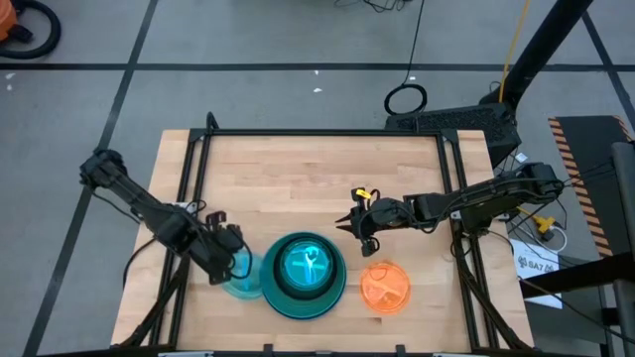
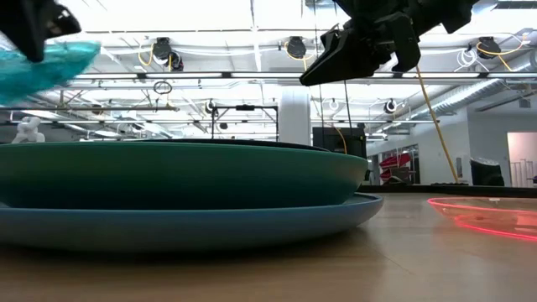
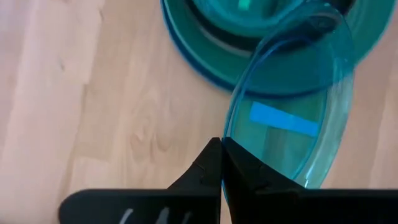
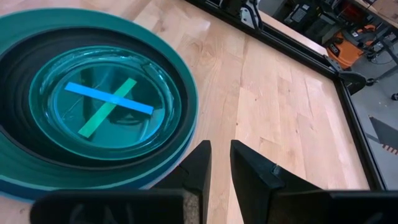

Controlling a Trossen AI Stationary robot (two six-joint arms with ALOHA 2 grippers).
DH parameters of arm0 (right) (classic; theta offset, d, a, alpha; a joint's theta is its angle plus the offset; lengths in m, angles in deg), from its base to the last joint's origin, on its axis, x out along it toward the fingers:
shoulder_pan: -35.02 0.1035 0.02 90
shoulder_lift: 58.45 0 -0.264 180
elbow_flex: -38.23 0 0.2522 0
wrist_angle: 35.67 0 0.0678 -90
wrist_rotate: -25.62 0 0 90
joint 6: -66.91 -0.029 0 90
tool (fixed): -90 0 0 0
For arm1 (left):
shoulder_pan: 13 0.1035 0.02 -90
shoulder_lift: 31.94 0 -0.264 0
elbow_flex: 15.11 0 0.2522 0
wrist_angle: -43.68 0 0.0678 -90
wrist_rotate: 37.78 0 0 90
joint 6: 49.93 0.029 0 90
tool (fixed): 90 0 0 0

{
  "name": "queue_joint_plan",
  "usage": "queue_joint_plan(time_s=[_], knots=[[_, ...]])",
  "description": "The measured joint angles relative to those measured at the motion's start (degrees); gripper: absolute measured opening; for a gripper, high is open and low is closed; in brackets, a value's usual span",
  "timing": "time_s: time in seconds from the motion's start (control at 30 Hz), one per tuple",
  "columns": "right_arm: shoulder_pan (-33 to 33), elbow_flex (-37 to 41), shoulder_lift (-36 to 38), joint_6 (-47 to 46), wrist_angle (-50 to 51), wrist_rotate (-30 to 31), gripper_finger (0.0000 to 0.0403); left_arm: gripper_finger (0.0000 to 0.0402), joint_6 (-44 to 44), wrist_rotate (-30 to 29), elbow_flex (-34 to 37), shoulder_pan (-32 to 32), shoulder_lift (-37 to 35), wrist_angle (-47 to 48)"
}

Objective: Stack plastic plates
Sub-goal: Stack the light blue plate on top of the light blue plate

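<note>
The left hand (image 1: 226, 260) has its fingers pinched on the rim of a small cyan translucent plate (image 3: 292, 118), carrying it tilted and clear of the worktop (image 1: 298, 178) just beside the stack (image 1: 303, 276), which sits at the middle of the worktop's near edge. That stack reads as a large blue plate (image 2: 210, 225) at the bottom, a large teal plate (image 2: 185, 176) on it, a black plate (image 4: 18, 134) inside that, and small translucent teal plates (image 4: 106, 102) nested in the middle with crossed blue and green tape strips. The risk here: the grip is only a thin edge pinch, so the plate could swing or slip out, and held this steeply its low edge might catch the teal rim and shove the whole stack toward the near edge; a release off-centre would leave it propped crooked on the black plate rather than nested. The left arm reaches in low from the left side, wrist angled toward the stack. The right hand (image 1: 359, 226) hovers above the worktop just beyond the stack on its right side, fingers slightly apart and holding nothing, pointing mostly left and slanting slightly down. The small orange translucent plate (image 1: 384, 286) lies flat near the near edge, right of the stack, untouched.
</note>
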Motion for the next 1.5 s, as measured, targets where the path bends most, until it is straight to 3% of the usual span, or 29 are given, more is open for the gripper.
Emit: queue_joint_plan(time_s=[0.23, 0.43, 0.77, 1.5], knots=[[0.00, 0.00, 0.00, -0.27, 1.02, 0.01, 0.0054, 0.0005, 2.61, -4.81, -2.29, 7.09, -1.44, -3.82], [0.00, 0.00, -0.02, -1.03, 1.28, -0.01, 0.0054, 0.0005, 2.50, -5.12, -2.31, 15.06, -1.42, -11.70], [0.00, 0.00, -0.02, -1.75, 2.24, -0.01, 0.0054, 0.0005, 5.55, -3.79, -2.35, 23.87, 0.10, -16.27], [-0.01, -0.02, -0.04, -4.79, 4.47, -0.01, 0.0054, 0.0005, 10.02, 6.79, -2.42, 27.00, 11.14, -25.43]])
